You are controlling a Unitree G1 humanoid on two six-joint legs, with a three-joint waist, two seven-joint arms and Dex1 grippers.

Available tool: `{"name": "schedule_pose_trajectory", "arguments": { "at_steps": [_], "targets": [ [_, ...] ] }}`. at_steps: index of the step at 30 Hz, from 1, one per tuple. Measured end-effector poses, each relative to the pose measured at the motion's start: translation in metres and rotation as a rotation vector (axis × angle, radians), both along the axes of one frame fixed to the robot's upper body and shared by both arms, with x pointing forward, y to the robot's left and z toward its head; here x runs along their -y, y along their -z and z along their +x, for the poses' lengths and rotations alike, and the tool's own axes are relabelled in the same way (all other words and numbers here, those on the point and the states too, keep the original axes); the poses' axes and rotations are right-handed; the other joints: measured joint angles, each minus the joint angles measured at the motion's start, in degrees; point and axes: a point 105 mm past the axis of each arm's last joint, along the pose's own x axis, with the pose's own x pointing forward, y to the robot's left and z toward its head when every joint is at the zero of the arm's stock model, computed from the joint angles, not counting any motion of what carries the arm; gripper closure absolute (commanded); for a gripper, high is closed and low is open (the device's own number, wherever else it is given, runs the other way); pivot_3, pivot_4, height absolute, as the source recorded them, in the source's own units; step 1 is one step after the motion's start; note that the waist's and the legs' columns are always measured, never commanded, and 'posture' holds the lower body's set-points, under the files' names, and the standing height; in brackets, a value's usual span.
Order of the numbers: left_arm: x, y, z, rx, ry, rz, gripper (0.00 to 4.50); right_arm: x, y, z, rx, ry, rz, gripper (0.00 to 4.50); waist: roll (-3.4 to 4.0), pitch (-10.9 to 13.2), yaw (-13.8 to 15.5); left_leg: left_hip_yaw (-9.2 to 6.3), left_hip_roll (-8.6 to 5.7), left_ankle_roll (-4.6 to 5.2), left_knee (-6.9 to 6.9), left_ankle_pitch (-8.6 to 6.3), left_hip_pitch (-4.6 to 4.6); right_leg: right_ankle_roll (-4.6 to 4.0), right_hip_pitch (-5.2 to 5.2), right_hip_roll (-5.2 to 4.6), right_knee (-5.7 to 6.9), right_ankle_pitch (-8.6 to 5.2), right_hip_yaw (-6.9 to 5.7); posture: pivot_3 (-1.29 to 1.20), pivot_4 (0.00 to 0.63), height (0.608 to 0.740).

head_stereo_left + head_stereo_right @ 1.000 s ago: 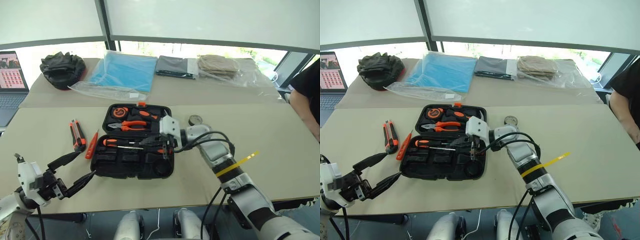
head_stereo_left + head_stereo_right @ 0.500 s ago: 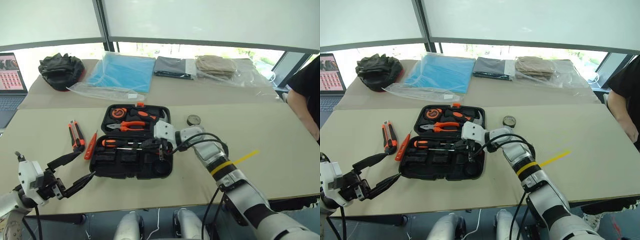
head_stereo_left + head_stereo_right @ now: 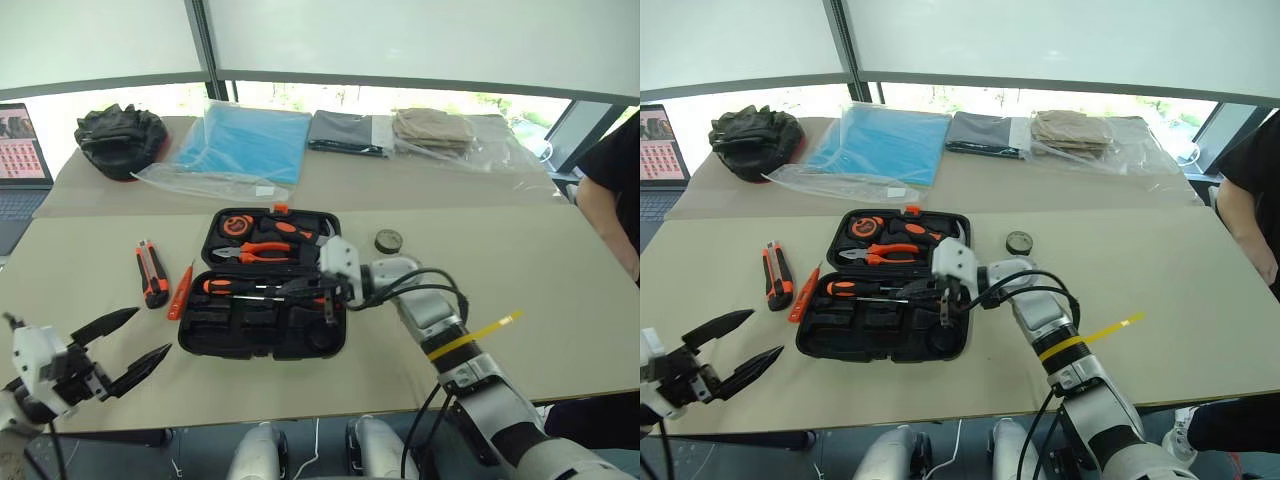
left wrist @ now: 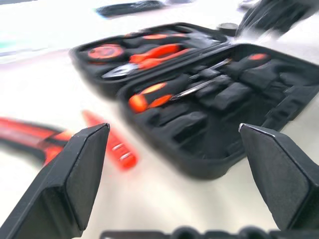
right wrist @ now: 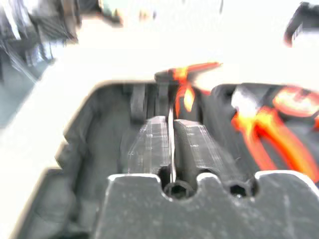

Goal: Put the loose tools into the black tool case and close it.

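Right claw (image 3: 326, 292) is held low over the open black moulded-plastic tool case (image 3: 215, 336), by the long orange-handled screwdrivers (image 3: 236, 285) seated in it; it is clenched on a thin metal shaft. Left claw (image 3: 150, 332) is spread wide, empty, above the bench (image 3: 520, 260). Next, the orange-black utility knife (image 3: 152, 275) beside the case is best gripped mid-body and laid flat into its slot.

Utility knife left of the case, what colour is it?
The knife is orange and black, clearest in the left eye view.
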Motion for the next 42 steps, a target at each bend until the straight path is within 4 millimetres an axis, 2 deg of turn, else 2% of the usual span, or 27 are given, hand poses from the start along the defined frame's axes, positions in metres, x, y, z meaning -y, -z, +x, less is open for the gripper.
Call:
{"name": "schedule_pose_trajectory", "arguments": {
  "at_steps": [1, 3, 4, 5, 8, 12, 15, 19, 21, 22, 25, 26, 28, 36, 42],
  "targets": [
    [-0.013, 0.004, -0.007, -0.008, -0.081, -0.012, 0.0, 0.014, -0.003, -0.003, 0.0, 0.031, 0.012, 2.39, -0.02, 0.0, 0.1, 0.0, 0.01, 0.0, -0.01, -0.04, 0.0, 0.01, -0.01, 0.0, -0.05, -0.02, -0.01, 0.0, 0.15, 0.74],
    [-0.029, 0.01, -0.016, -0.03, -0.186, -0.02, 0.0, 0.026, 0.002, -0.009, -0.027, 0.076, 0.037, 1.75, -0.06, 0.0, 0.0, -0.01, 0.02, -0.05, -0.01, -0.08, 0.01, -0.05, -0.02, 0.03, -0.04, -0.08, -0.01, 0.0, 0.15, 0.74],
    [-0.037, 0.011, -0.02, -0.028, -0.247, -0.024, 0.0, 0.029, 0.005, -0.014, -0.04, 0.096, 0.068, 1.3, -0.06, 0.0, 0.1, -0.02, 0.05, -0.05, -0.01, -0.08, 0.02, -0.12, -0.04, 0.06, 0.0, -0.12, 0.0, 0.0, 0.15, 0.74],
    [-0.043, 0.013, -0.024, -0.036, -0.293, -0.02, 0.0, 0.031, 0.007, -0.019, -0.036, 0.112, 0.093, 1.08, -0.06, 0.0, 0.1, -0.02, 0.05, -0.06, -0.01, -0.08, 0.03, -0.11, -0.04, 0.08, 0.03, -0.15, 0.0, 0.0, 0.15, 0.74],
    [-0.063, 0.027, -0.04, -0.145, -0.449, -0.009, 0.0, 0.05, 0.019, -0.034, -0.014, 0.153, 0.132, 0.03, -0.08, 0.0, 0.0, 0.02, 0.03, -0.06, 0.0, -0.08, 0.05, -0.01, 0.0, 0.07, 0.04, -0.2, 0.04, 0.0, 0.15, 0.74],
    [-0.065, 0.035, -0.044, -0.23, -0.51, -0.082, 0.0, 0.08, 0.032, -0.041, -0.049, 0.215, 0.099, 0.03, -0.18, 0.0, 0.3, 0.02, 0.0, -0.05, 0.07, -0.08, 0.06, -0.27, 0.0, 0.0, 0.0, -0.36, 0.07, 0.0, 0.15, 0.74],
    [-0.052, 0.024, -0.028, -0.26, -0.476, -0.133, 0.0, 0.089, 0.034, -0.044, -0.016, 0.248, 0.093, 0.03, -0.29, 0.1, 0.6, -0.01, 0.05, -0.13, 0.07, -0.1, 0.09, -0.03, 0.01, 0.06, 0.06, -0.51, 0.06, 0.0, 0.15, 0.74],
    [-0.02, -0.014, 0.02, -0.266, -0.378, -0.145, 0.0, 0.086, 0.029, -0.041, 0.009, 0.255, 0.108, 0.03, -0.29, 0.1, 0.9, -0.03, 0.03, -0.31, 0.07, -0.03, 0.13, -0.15, 0.04, 0.06, 0.19, -0.39, 0.09, 0.0, 0.15, 0.74],
    [-0.001, -0.028, 0.036, -0.281, -0.329, -0.116, 0.0, 0.083, 0.024, -0.038, 0.029, 0.253, 0.118, 0.03, -0.26, 0.1, 0.9, 0.03, 0.01, -0.19, 0.06, 0.06, 0.17, -0.14, 0.07, 0.07, 0.19, -0.14, 0.16, 0.0, 0.15, 0.74],
    [0.006, -0.03, 0.042, -0.301, -0.319, -0.098, 0.43, 0.081, 0.022, -0.037, 0.036, 0.251, 0.123, 0.0, -0.25, 0.1, 0.7, 0.05, 0.0, -0.16, 0.04, 0.07, 0.2, -0.03, 0.08, 0.09, 0.17, -0.07, 0.21, 0.0, 0.15, 0.74],
    [0.015, -0.022, 0.056, -0.384, -0.362, -0.089, 1.03, 0.079, 0.023, -0.037, 0.031, 0.246, 0.124, 0.0, -0.25, 0.1, 0.2, 0.04, -0.02, -0.15, -0.07, 0.05, 0.2, 0.01, 0.06, 0.14, 0.16, -0.08, 0.21, 0.0, 0.15, 0.74],
    [0.018, -0.018, 0.059, -0.418, -0.375, -0.088, 1.54, 0.078, 0.023, -0.038, 0.029, 0.242, 0.125, 0.0, -0.26, 0.1, 0.0, 0.02, 0.0, -0.2, -0.07, 0.02, 0.19, 0.0, 0.05, 0.18, 0.17, -0.08, 0.2, 0.0, 0.15, 0.74],
    [0.023, -0.013, 0.064, -0.459, -0.392, -0.077, 2.2, 0.077, 0.023, -0.038, 0.029, 0.241, 0.126, 0.0, -0.26, 0.1, 0.0, 0.01, -0.01, -0.22, -0.09, 0.01, 0.19, -0.01, 0.05, 0.18, 0.21, -0.08, 0.19, 0.0, 0.15, 0.74],
    [0.053, 0.004, 0.09, -0.541, -0.382, -0.061, 2.2, 0.074, 0.017, -0.038, 0.044, 0.251, 0.141, 0.0, -0.27, 0.1, 0.3, 0.0, -0.09, -0.23, -0.03, 0.01, 0.21, 0.01, 0.12, 0.14, 0.19, -0.07, 0.18, 0.0, 0.15, 0.74],
    [0.049, 0.011, 0.101, -0.563, -0.445, -0.016, 2.2, 0.07, 0.013, -0.041, 0.058, 0.243, 0.143, 0.0, -0.27, 0.1, 0.5, 0.0, -0.11, -0.24, -0.04, 0.02, 0.21, 0.0, 0.13, 0.15, 0.19, -0.07, 0.19, 0.0, 0.15, 0.74]
  ]
}}
